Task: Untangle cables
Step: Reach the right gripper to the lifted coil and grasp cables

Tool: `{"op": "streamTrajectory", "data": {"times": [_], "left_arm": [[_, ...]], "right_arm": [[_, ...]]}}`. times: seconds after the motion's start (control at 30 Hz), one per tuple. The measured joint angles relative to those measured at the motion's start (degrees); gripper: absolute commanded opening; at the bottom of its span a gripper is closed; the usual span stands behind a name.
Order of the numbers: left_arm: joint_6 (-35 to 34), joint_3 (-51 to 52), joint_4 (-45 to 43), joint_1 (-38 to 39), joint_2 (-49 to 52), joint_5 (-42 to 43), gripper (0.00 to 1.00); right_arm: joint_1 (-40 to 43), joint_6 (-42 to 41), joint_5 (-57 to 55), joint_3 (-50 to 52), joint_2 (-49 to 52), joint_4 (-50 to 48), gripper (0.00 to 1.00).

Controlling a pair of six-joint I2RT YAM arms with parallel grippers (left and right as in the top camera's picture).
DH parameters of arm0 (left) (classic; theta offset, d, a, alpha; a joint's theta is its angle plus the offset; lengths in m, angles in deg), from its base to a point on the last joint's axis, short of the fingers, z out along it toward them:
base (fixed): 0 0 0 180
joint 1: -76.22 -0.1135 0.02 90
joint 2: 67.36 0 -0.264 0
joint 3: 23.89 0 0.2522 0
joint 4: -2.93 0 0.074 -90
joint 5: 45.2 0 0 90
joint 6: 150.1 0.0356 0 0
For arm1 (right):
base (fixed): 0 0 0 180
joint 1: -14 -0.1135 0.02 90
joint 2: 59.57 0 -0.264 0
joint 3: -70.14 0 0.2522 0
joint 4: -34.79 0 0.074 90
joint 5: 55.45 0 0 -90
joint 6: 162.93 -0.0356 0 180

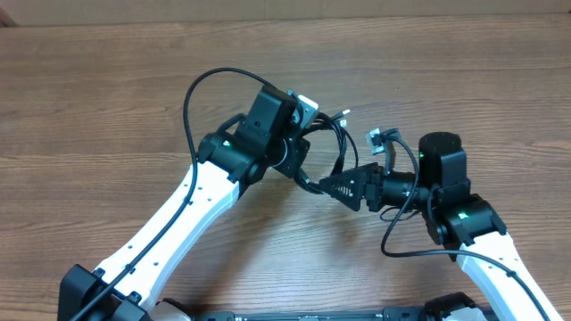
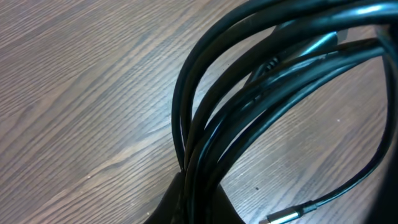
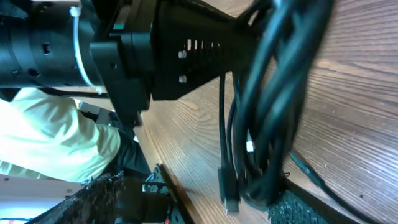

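Since it's the biggest thing in shot, starting with the worktop (image 1: 107, 80): one brown wood-grain surface that fills the overhead view.

Next down, two arms, white with black joints. The left arm (image 1: 178, 209) comes up from the bottom left and the right arm (image 1: 500, 267) from the bottom right. Their ends sit close together near the middle.

Then the cables (image 1: 340, 147): one clump of thin black cord strung between the two arm ends, curving from the left jaws down and round to the tip of the right jaws. The left wrist camera is right up against the cables (image 2: 205, 124). I count at least five glossy strands side by side, arching over the wood and coming together at a dark shape on the bottom edge. Can't tell how many separate cords that really is. In the right wrist view the cables (image 3: 280, 93) hang as one blurry bunch past a black slotted part of the left arm's end.

Jaws: shut on the left, open on the right.

Smallest bits, the plugs. Overhead shows one: a silver-tipped plug (image 1: 343, 114) poking out just right of the left arm's end. The left wrist view catches one silver-tipped plug (image 2: 280, 216) at the bottom edge, and the right wrist view shows one dangling plug (image 3: 229, 200) on a single strand.
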Motion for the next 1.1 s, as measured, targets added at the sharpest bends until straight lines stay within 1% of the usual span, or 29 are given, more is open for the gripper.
{"op": "streamTrajectory", "data": {"times": [0.07, 0.1, 0.13, 0.17, 0.23, 0.27, 0.3, 0.37, 0.43, 0.47, 0.57, 0.77, 0.9, 0.93, 1.0, 1.1], "left_arm": [[0.0, 0.0, 0.0, 0.9, 0.0, -0.5, 0.04], [0.0, 0.0, 0.0, 1.1, 0.0, -0.7, 0.04], [0.0, 0.0, 0.0, 1.4, 0.0, -1.0, 0.04], [0.0, 0.0, 0.0, 1.7, 0.0, -1.2, 0.04], [0.0, 0.0, 0.0, 2.5, 0.0, -1.3, 0.04], [0.0, 0.0, 0.0, 2.9, 0.0, -1.4, 0.04], [0.0, 0.0, 0.0, 3.3, 0.0, -1.4, 0.04], [0.0, 0.0, 0.1, 3.9, 0.0, -1.4, 0.04], [0.0, 0.0, 0.2, 3.9, 0.0, -1.3, 0.04], [0.0, 0.0, 0.2, 3.9, 0.0, -1.3, 0.04], [0.0, 0.0, 0.2, 3.9, 0.0, -0.9, 0.04], [0.6, 0.0, 0.5, 3.9, 0.0, -1.1, 0.04], [0.7, 0.0, 2.6, 3.9, 0.0, -2.3, 0.04], [1.1, 0.0, 2.9, 3.7, 0.0, -1.7, 0.04], [4.4, 0.0, 3.5, 2.6, 0.0, 2.3, 0.04], [10.1, 0.0, 5.1, 0.5, 0.0, 10.6, 0.04]], "right_arm": [[-0.7, 0.0, -1.2, 0.0, 0.0, 0.0, 0.72], [-1.0, 0.0, -2.0, 0.0, 0.0, 0.0, 0.65], [-1.1, -0.1, -2.6, 0.0, 0.0, 0.0, 0.51], [-1.1, -0.5, -3.1, 0.0, 0.0, 0.1, 0.44], [-1.1, -0.3, -4.1, 0.0, 0.0, 0.4, 0.22], [-1.1, -0.6, -4.5, 0.0, 0.0, 0.5, 0.15], [-1.1, -0.3, -4.7, 0.0, 0.0, 0.4, 0.12], [-1.1, -0.2, -4.9, 0.0, 0.0, 0.3, 0.11], [-1.1, -0.2, -5.3, 0.0, 0.0, 0.4, 0.15], [-1.1, -0.1, -5.5, 0.0, 0.0, 0.4, 0.15], [-1.2, 0.1, -6.9, 0.0, 0.0, 1.1, 0.04], [-1.2, -0.1, -9.1, 0.0, 0.0, 1.9, 0.04], [-1.5, -0.8, -9.7, 0.0, 0.0, 2.0, 0.04], [-1.5, -0.9, -9.8, 0.0, 0.0, 2.1, 0.04], [-1.1, -0.9, -10.7, 0.0, 0.0, 3.1, 0.04], [0.5, -0.9, -13.2, 0.0, 0.0, 4.9, 0.04]]}}
